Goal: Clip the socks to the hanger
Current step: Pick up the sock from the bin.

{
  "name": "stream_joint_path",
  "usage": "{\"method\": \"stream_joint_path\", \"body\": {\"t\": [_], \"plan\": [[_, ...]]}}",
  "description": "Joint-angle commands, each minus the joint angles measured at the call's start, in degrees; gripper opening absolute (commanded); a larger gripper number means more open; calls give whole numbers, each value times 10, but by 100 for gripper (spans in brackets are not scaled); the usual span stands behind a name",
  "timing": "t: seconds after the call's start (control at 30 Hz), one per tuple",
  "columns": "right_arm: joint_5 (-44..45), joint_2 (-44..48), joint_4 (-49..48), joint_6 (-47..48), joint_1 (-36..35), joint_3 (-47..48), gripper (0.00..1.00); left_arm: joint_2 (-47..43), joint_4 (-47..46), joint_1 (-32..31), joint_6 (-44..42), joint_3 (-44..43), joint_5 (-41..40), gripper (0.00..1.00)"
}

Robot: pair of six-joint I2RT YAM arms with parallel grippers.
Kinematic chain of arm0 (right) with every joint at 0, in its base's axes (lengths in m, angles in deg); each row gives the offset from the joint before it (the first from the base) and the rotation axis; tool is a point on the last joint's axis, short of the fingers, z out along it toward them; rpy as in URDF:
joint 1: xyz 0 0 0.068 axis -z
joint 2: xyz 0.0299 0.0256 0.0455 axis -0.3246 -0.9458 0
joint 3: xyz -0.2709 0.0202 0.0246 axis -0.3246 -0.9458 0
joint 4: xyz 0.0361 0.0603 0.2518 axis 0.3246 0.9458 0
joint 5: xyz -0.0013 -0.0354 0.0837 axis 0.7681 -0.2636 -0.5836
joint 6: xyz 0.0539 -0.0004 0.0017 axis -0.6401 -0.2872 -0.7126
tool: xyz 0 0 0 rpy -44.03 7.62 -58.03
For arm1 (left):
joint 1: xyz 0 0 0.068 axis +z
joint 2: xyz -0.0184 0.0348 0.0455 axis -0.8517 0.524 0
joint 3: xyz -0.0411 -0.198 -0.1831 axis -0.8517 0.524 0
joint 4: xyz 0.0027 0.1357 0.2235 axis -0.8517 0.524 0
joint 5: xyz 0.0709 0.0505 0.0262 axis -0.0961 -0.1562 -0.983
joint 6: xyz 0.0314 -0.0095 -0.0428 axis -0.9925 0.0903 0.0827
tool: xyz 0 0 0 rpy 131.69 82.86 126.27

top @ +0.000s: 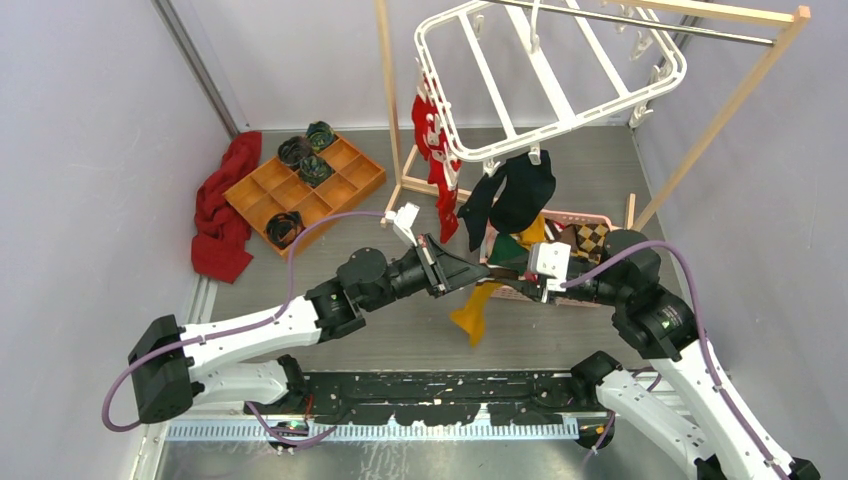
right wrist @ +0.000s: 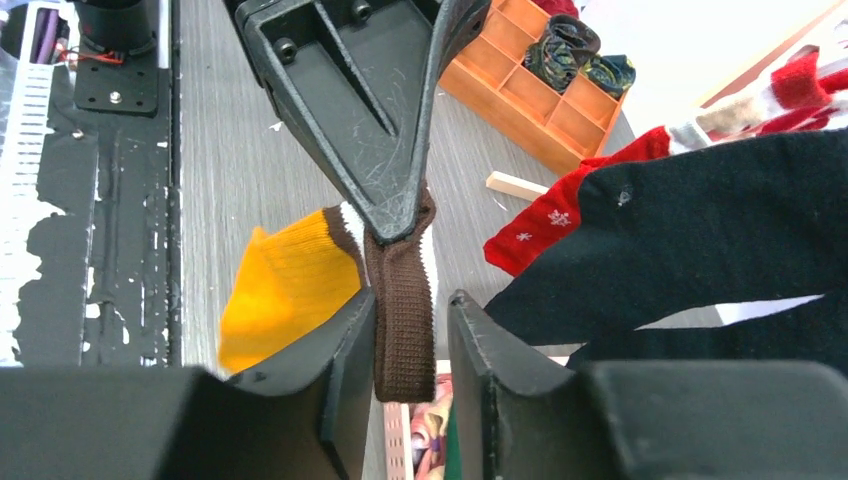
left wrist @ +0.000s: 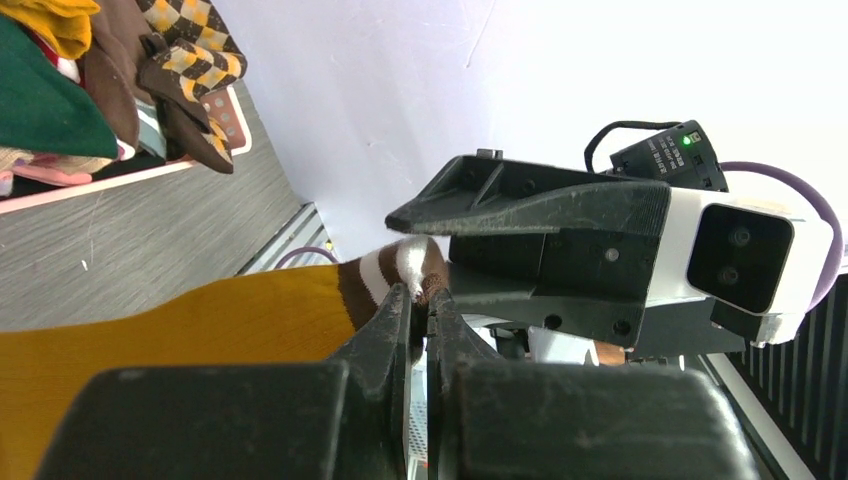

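My left gripper [left wrist: 420, 295] is shut on the brown-and-white striped cuff of a mustard-yellow sock [left wrist: 200, 330]. The sock hangs below it, above the table [top: 474, 315]. My right gripper [right wrist: 412, 300] faces the left one. Its jaws stand apart around the sock's brown cuff end [right wrist: 402, 330], which lies against one finger with a gap to the other. The white hanger [top: 560, 70] hangs tilted from the rod at the back. A black sock [top: 520, 190] and red socks [top: 432, 150] are clipped to it.
A pink basket [top: 600, 218] holding argyle, green and other socks sits behind the grippers. An orange divided tray [top: 340, 185] with rolled sock bundles and a red cloth [top: 225, 205] lie at the left. The wooden rack [top: 720, 110] stands at the back right.
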Motion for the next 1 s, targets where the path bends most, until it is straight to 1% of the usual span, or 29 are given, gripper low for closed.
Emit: {"method": "stream_joint_path", "body": {"t": [0.0,0.1,0.13,0.23,0.33,0.37,0.5,0.6,0.67,0.77,0.87,0.97], "plan": [[32,-3,-28,12,-5,8,29,1,-28,3,16,-27,13,0],[28,-7,-10,13,-5,21,11,-1,-24,7,17,-23,11,0],[26,-8,-1,14,-5,24,7,-3,-22,10,18,-21,9,2],[21,-8,16,3,-5,28,2,-15,-24,21,11,-9,11,22],[22,-12,22,-45,-5,30,1,-47,-34,30,-43,12,10,47],[9,-14,20,-71,-2,29,1,-69,-39,32,-88,23,10,57],[-41,-18,6,-131,10,16,1,-149,-55,32,-271,72,33,79],[-68,-20,-17,-164,14,7,1,-195,-22,32,-409,83,96,81],[-82,-24,-20,-168,15,5,1,-201,18,32,-490,67,140,79],[-92,-30,-25,-169,15,8,1,-179,63,31,-542,29,178,76],[-95,-33,-30,-169,15,10,1,-137,64,29,-585,1,194,73],[-98,-35,-30,-169,15,10,1,-95,51,27,-606,-21,197,71]]}}
